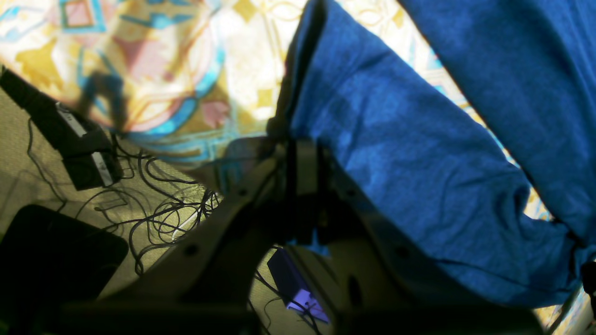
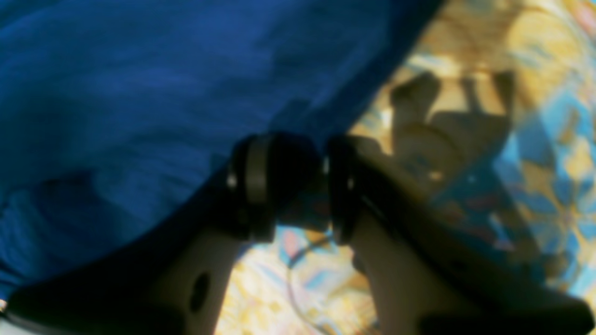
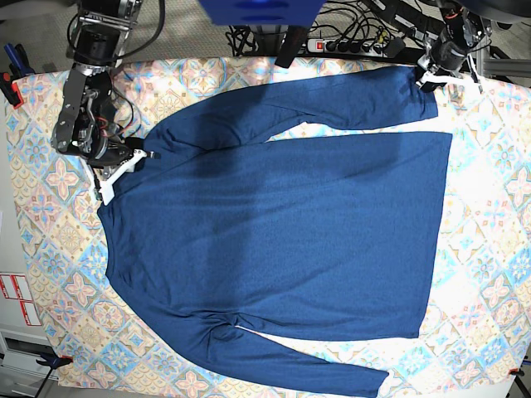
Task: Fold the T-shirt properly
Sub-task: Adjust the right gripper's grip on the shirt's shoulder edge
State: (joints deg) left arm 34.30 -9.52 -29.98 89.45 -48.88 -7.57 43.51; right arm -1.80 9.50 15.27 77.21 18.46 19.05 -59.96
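The dark blue long-sleeved T-shirt (image 3: 274, 232) lies spread flat on the patterned tablecloth (image 3: 489, 207), neck to the left and hem to the right. One sleeve runs along the far side and the other along the near edge. My left gripper (image 3: 431, 77) is at the far right corner, shut on the cuff end of the far sleeve (image 1: 396, 153); its fingertips (image 1: 302, 149) meet at the cloth's edge. My right gripper (image 3: 123, 172) hovers at the shirt's far shoulder beside the neck. Its jaws stand apart at the fabric edge (image 2: 291, 181), with blue cloth (image 2: 139, 93) beside the left finger.
A power strip with cables (image 3: 348, 41) lies beyond the table's far edge. Past the table corner, tangled cables (image 1: 163, 214) and black boxes (image 1: 84, 139) sit on the floor. Red-and-white labels (image 3: 17, 298) are at the left.
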